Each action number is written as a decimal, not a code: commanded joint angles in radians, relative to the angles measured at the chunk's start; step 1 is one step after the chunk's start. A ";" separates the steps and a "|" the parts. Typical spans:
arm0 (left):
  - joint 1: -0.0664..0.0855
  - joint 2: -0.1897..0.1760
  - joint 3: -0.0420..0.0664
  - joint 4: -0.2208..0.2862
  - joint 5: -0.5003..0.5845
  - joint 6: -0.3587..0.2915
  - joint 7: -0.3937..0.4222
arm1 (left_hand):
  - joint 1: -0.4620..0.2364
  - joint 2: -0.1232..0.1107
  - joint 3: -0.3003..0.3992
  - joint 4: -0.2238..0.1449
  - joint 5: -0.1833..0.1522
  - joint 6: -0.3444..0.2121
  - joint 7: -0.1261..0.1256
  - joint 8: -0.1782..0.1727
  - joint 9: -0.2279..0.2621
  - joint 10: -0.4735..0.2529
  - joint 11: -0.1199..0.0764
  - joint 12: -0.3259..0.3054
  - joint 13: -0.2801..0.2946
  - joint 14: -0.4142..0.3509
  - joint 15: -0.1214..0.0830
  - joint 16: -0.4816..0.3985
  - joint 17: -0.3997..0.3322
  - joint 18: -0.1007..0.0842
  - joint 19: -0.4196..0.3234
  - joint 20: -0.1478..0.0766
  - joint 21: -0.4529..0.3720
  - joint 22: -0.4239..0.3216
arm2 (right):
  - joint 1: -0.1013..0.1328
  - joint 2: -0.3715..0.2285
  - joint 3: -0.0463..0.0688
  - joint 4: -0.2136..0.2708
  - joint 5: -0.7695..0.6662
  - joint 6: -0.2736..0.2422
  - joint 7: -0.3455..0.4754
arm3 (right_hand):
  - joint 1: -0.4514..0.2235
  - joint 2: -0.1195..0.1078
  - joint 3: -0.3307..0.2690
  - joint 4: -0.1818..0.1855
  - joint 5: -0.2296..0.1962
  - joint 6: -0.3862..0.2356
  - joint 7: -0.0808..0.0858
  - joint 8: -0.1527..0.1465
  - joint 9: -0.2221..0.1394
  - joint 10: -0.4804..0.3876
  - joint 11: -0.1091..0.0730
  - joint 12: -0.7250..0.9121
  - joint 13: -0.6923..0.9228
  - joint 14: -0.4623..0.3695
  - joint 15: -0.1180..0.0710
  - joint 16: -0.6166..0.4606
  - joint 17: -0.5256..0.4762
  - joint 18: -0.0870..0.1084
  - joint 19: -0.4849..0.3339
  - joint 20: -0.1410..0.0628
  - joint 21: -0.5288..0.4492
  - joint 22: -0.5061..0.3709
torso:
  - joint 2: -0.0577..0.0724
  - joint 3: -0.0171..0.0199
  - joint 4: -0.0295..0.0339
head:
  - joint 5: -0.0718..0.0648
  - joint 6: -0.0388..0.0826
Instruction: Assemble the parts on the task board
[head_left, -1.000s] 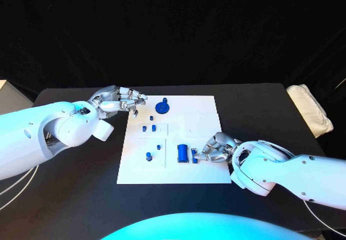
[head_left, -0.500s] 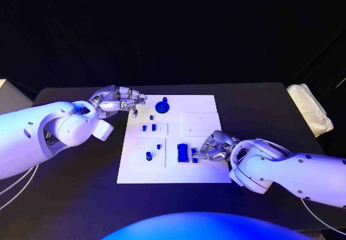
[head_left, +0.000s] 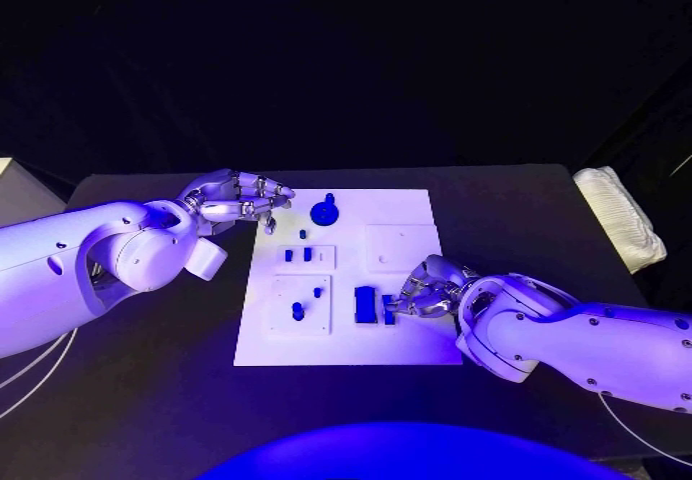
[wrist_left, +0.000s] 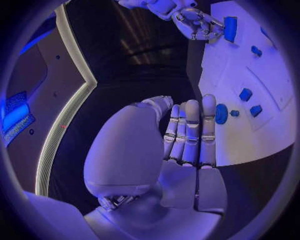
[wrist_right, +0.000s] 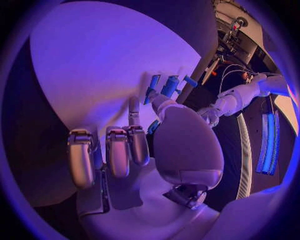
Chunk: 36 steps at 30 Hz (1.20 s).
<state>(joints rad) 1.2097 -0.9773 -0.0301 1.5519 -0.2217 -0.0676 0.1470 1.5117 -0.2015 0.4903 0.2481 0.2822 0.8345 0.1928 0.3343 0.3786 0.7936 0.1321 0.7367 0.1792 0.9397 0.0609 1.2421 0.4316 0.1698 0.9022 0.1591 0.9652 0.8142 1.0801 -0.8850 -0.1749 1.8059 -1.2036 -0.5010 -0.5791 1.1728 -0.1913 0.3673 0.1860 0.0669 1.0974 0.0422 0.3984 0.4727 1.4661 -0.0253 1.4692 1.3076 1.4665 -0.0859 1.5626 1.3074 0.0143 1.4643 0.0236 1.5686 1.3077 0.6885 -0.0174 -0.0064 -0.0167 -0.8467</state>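
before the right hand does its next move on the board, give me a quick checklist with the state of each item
1. Task board lies flat and square on the table: ok.
2. Right hand is at the tall blue block near the board's front: ok.
3. Right hand has a firm hold on a part: cannot tell, fingers hide the contact.
4. Left hand is off to the board's far left corner, apart from the right hand: ok.
5. Left hand holds nothing: ok.
6. Round blue part is out of the right hand's way: ok.
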 joint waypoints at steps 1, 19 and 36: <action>0.000 0.002 0.001 0.001 -0.002 0.017 0.005 | 0.002 0.009 0.004 -0.001 0.005 -0.005 0.000 0.005 0.001 -0.005 -0.001 0.001 0.002 -0.002 0.003 -0.006 0.001 0.015 -0.002 0.003 0.003 0.001 | -0.002 -0.002 -0.001 -0.001 -0.025 -0.007 0.006 | -0.003 -0.006 -0.001 0.004 -0.005 -0.002 0.000 0.002 0.001 0.075 -0.005 -0.004 0.225 0.102 -0.005 0.002 0.251 -0.014 0.106 -0.007 0.002 0.263 | 0.000 -0.0007 -0.0010 | 0.000 0.001; -0.009 0.021 -0.012 -0.021 0.077 -0.056 0.144 | -0.075 -0.027 -0.069 0.036 -0.009 -0.031 0.000 0.015 0.002 -0.013 0.005 -0.016 -0.004 -0.066 0.018 -0.046 0.004 0.013 -0.076 0.020 -0.131 -0.077 | 0.039 -0.034 0.004 -0.067 0.460 -0.118 0.543 | 0.044 -0.008 -0.116 0.023 -0.005 -0.122 0.056 -0.065 -0.022 -0.007 0.045 -0.205 0.156 0.080 0.036 -0.045 0.169 0.020 0.057 0.029 -0.172 0.214 | -0.033 -0.0179 -0.0061 | -0.008 0.037; -0.082 0.200 -0.015 -0.294 0.229 -0.180 0.338 | -0.013 0.023 -0.162 0.039 -0.026 0.025 -0.045 -0.097 -0.096 0.231 -0.005 -0.575 -0.113 -0.015 0.007 -0.108 -0.041 0.012 -0.088 0.113 -0.760 -0.531 | 0.097 0.145 0.040 -0.548 0.912 0.031 0.936 | 0.186 -0.035 0.099 0.014 -0.006 -0.226 0.140 -0.120 -0.107 -0.396 0.153 -1.278 -0.884 -0.469 0.162 -1.074 -0.769 0.168 -0.414 0.165 -1.508 -0.610 | -0.097 -0.0259 -0.0006 | 0.002 0.136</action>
<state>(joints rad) 1.1284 -0.7862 -0.0466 1.2775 -0.0460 -0.2068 0.4160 1.4886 -0.1772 0.3212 0.2868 0.2609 0.8547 0.1482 0.2428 0.2838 1.0195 0.1281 0.1686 0.0660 0.9288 0.0682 1.1383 0.3949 0.1694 0.8129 0.2665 0.2124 0.2886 1.1759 -0.7495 -0.1356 1.2763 -0.4017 -0.5345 0.2437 1.3605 -0.2190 0.4579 0.2034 0.0633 0.8729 0.1776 0.2835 0.3708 1.0633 0.1263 0.2064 0.4588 0.9988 0.0684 0.5221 0.5601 0.1709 1.0503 0.1828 0.0730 0.7304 0.6033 -0.0455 -0.0096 -0.0181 -0.7196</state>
